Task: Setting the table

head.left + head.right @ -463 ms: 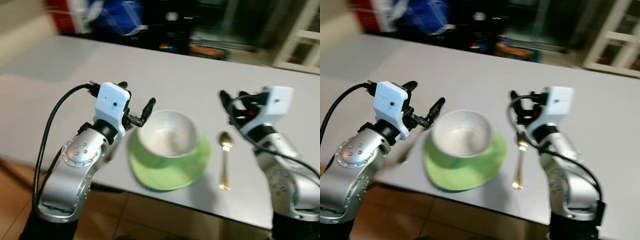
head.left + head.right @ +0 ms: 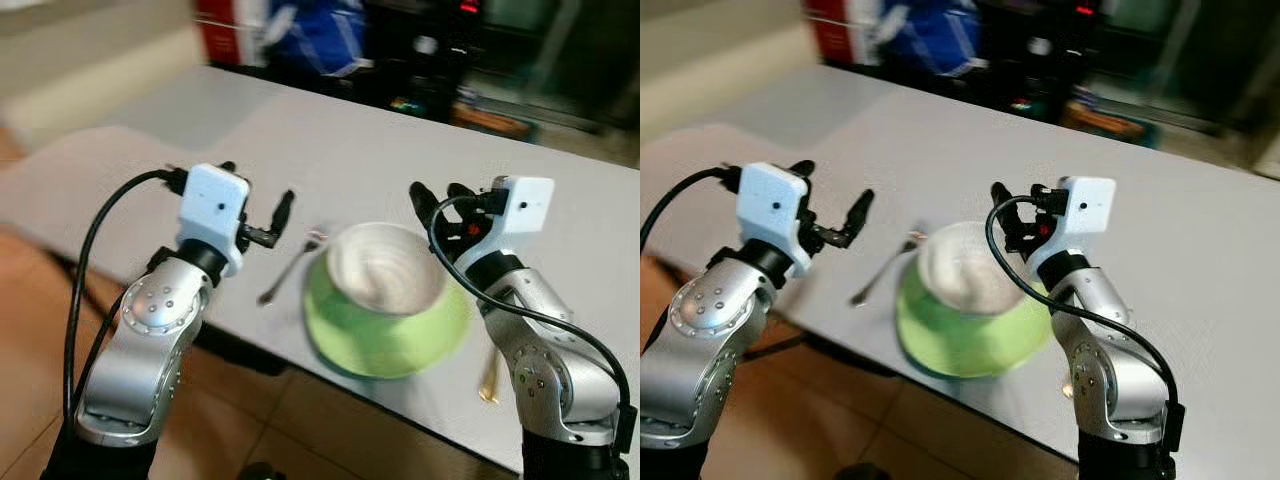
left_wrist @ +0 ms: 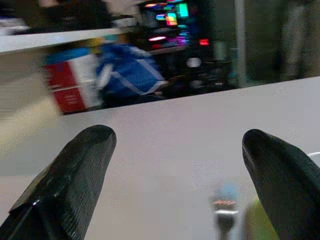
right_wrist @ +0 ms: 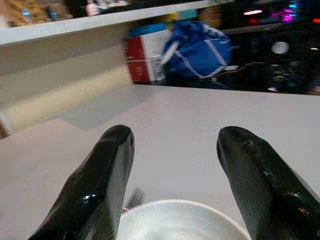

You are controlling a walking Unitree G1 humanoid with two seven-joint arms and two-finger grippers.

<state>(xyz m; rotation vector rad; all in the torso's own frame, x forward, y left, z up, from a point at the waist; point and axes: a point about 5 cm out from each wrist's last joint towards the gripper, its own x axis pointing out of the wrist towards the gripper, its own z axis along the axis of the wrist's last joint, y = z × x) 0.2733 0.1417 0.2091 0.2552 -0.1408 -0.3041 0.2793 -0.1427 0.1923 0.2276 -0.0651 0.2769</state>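
Observation:
A pale bowl (image 2: 385,268) sits on a green plate (image 2: 390,345) near the front edge of the grey table (image 2: 350,140). A silver fork (image 2: 290,268) lies just left of the plate. A gold spoon (image 2: 489,378) lies to the plate's right, mostly hidden behind my right arm. My left gripper (image 2: 256,192) hovers open above the table, left of the fork, holding nothing. My right gripper (image 2: 440,198) hangs open over the bowl's far right rim, also holding nothing. The bowl's rim (image 4: 180,220) shows below the right fingers (image 4: 102,185), and the fork's tip (image 3: 225,214) between the left fingers (image 3: 75,175).
The table's front edge (image 2: 250,350) runs just before my arms, with tiled floor (image 2: 290,440) below. Beyond the far side stand a red box (image 2: 225,35), a blue bag (image 2: 320,40) and dark shelves with lights (image 2: 440,50).
The whole view has shifted, so the plate and bowl now sit further right. Both grippers stand further left relative to the setting. The fork is now uncovered. Both grippers stay open.

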